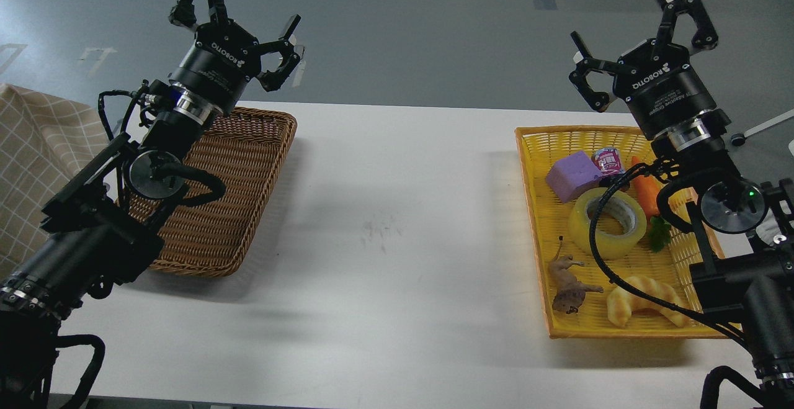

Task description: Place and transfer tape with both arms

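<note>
Tape (pixel 606 223) in yellow basket (pixel 535 210)

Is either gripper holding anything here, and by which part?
Nothing is held. Left gripper and right gripper are open and raised; the tape lies in the yellow basket.

Only 1 cam for me: head view, high up, looking fwd + down over the long white tabletop (pixel 397 210). Mid range. Grey floor (pixel 403 24) past far edge. My black arms enter bottom-left & bottom-right corners. No 2nd view to overlap.
</note>
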Motion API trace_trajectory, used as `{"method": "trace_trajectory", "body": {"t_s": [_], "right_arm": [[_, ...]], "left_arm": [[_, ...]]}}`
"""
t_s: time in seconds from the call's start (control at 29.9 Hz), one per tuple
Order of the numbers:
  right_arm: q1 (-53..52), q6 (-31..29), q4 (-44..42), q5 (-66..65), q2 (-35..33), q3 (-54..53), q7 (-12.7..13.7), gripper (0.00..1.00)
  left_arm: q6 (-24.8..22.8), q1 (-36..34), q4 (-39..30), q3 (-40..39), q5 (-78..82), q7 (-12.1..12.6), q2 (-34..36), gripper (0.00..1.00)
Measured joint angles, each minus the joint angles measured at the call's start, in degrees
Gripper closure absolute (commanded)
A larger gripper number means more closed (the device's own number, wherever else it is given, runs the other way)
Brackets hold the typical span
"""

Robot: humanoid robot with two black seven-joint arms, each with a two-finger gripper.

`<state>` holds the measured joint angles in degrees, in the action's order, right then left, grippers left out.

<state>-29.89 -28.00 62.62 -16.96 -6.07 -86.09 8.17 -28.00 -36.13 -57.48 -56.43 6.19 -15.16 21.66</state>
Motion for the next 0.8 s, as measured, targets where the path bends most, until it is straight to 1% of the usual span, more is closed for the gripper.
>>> {"method": "trace_trajectory", "body": {"t_s": [0.2,0.4,0.8], "right_arm": [[0.0,0.0,0.1,0.0,0.0,0.0,0.0,0.0],[-0.2,0.0,0.1,-0.1,0.1,-0.1,0.0,0.0],[-0.8,0.0,-0.5,-0.4,-0.4,-0.2,-0.1,0.0]], "left_arm": [[0.0,0.1,1.2,-0.2,-0.7,0.2,-0.1,0.02],[0.0,0.1,3.3,-0.8,-0.3,0.4,-1.8,0.02],[0.0,-0.4,3.6,-1.1,0.0,-0.1,-2.1,0.02]]}}
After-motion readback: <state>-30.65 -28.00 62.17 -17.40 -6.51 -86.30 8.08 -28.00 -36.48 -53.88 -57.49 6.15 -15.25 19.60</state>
